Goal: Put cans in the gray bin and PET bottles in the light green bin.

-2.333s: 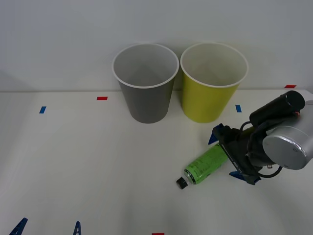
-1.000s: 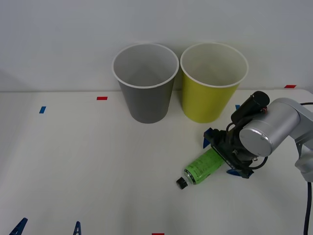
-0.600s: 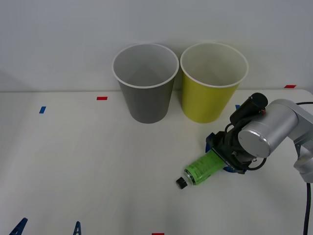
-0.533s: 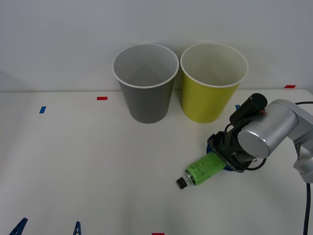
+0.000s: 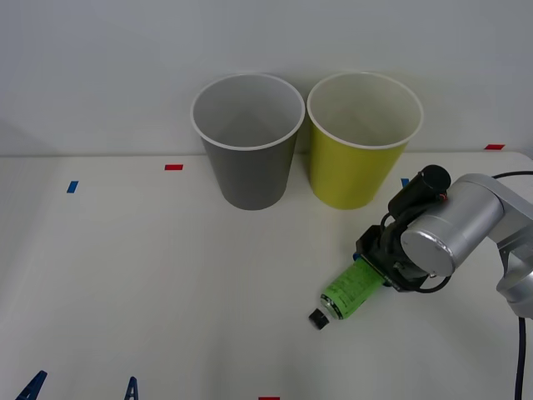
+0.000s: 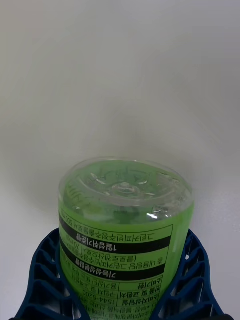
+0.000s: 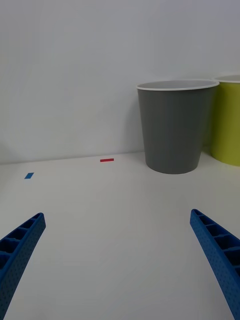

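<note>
On the white table (image 5: 166, 275), the round gray bin with a white rim (image 5: 248, 142) and the matching yellow-green bin (image 5: 364, 140) stand side by side at the back wall, unmoved. The right gripper (image 5: 376, 268) has clamped its blue fingers (image 6: 42, 280) around the green-labelled PET bottle (image 5: 353, 288), whose black cap has swung toward the robot, long axis slanting, base toward the gripper. Open tabletop lies leftward. The left gripper (image 7: 120, 260) hangs spread wide, holding nothing.
</note>
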Tool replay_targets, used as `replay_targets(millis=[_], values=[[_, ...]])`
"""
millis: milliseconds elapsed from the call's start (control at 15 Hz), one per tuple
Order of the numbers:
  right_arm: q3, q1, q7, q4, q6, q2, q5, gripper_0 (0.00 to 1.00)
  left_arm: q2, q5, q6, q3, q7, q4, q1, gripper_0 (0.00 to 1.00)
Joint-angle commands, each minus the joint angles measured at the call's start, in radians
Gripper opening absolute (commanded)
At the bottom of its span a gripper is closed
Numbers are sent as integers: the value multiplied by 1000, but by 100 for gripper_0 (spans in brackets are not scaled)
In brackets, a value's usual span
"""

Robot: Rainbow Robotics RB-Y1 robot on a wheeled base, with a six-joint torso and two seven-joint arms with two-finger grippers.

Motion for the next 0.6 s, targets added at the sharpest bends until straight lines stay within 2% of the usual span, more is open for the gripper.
replay_targets(millis=[67, 267, 400, 600], values=[[-93, 57, 49, -99, 2, 28, 6, 0, 0, 0, 0, 0, 0, 0, 0, 100], [-198, 126, 218, -176, 7, 56, 20, 0, 0, 0, 0, 0, 0, 0, 0, 100], [-246, 178, 367, -244, 7, 82, 69, 0, 0, 0, 0, 0, 0, 0, 0, 100], [-343, 234, 657, -310, 7, 153, 112, 0, 0, 0, 0, 0, 0, 0, 0, 100]])
